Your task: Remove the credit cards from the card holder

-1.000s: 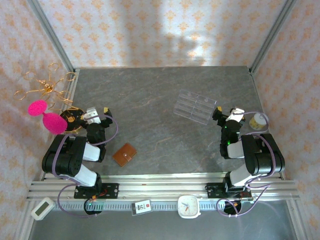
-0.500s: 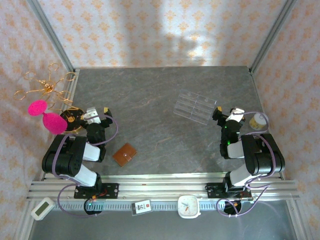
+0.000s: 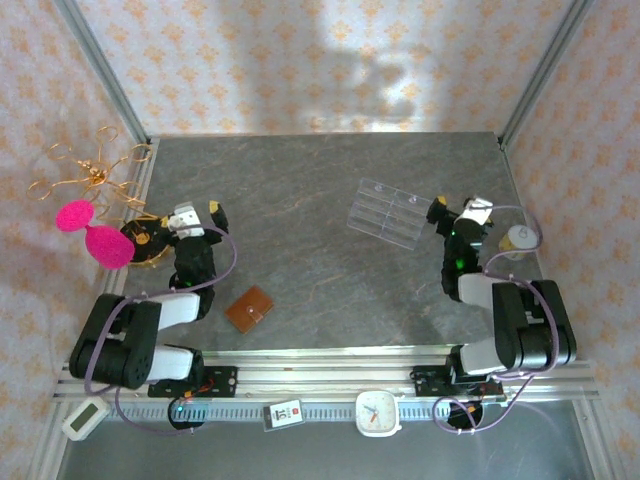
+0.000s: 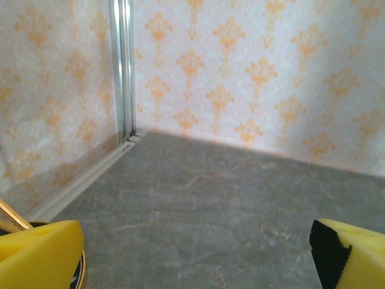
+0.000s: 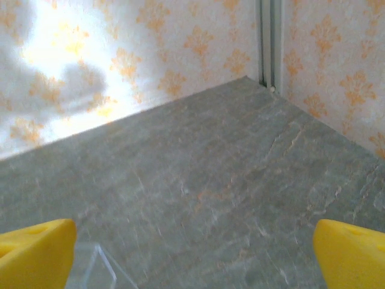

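The card holder (image 3: 249,308) is a small brown leather wallet lying closed on the grey table, near the front left. The credit cards are hidden. My left gripper (image 3: 205,214) is raised behind and to the left of the wallet, well clear of it. In the left wrist view its yellow fingers (image 4: 37,253) are wide apart, and the left gripper (image 4: 198,259) is open over bare table. My right gripper (image 3: 448,214) is at the right side, far from the wallet. It is open too, with its fingers (image 5: 354,253) spread and nothing between them.
A clear plastic compartment tray (image 3: 390,212) lies just left of the right gripper; its corner (image 5: 96,271) shows in the right wrist view. Two pink objects (image 3: 92,232), a gold wire ornament (image 3: 95,170) and a dark dish (image 3: 146,240) crowd the left wall. A small jar (image 3: 517,240) stands far right.
Both arms have reached forward from their folded pose, so both grippers sit a little farther back on the table. The wallet has not moved.
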